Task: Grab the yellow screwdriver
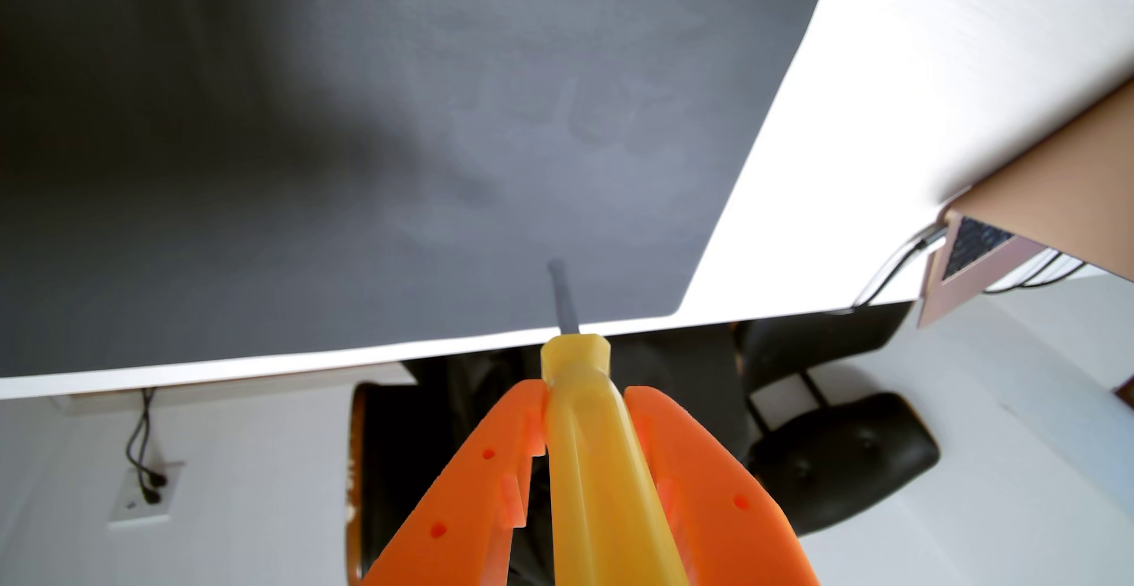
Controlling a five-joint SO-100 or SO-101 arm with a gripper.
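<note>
Wrist view. My jaws, both orange, are clamped on the yellow screwdriver; each inner face presses a side of the translucent yellow handle, which runs up the middle of the frame from the bottom edge. The handle's faceted collar sticks out just past my fingertips. The grey metal shaft points on from the collar, tilted a little left, its tip blurred against the dark grey mat.

The screwdriver looks lifted, with the handle over the gap beyond the edge of the surface and the shaft showing against the mat. Whether the tip touches the mat I cannot tell.

The mat covers most of the white surface, leaving a white strip bare along its near and right sides. A cardboard box sits at the right. Below the edge: a black chair, a white floor, and a wall outlet at left with dark cables plugged in.
</note>
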